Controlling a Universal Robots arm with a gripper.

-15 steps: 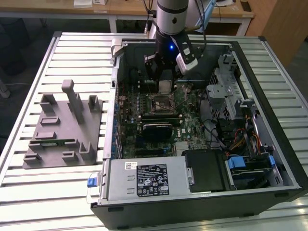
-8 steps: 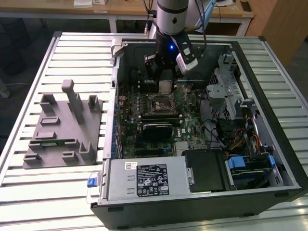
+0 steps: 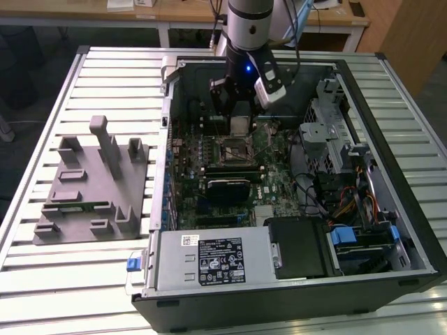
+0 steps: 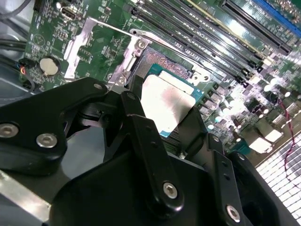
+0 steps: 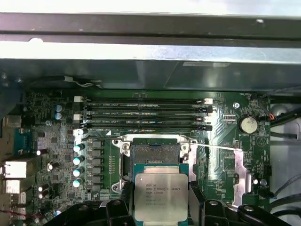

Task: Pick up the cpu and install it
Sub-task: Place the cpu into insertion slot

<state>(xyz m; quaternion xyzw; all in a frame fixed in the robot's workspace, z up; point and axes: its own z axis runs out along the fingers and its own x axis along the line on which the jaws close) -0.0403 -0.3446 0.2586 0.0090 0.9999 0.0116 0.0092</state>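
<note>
Gripper (image 5: 161,203) clenched on 2 opposite edges of the cpu (image 5: 161,192), poised over the rim of the open socket (image 5: 155,149).

Robotics laboratory or test workshop. Shown by:
- a slatted aluminium-profile table (image 3: 42,279) as work surface
- an opened desktop computer case (image 3: 279,310) laid on its side, motherboard (image 3: 276,150) exposed
- a grey fixture block (image 3: 87,202) with upright posts beside the case, on the exterior view's left
- an arm (image 3: 250,28) reaching into the case, gripper (image 3: 239,118) clamped on the cpu (image 5: 161,197)
- wooden desks (image 3: 181,14) beyond the table
</note>
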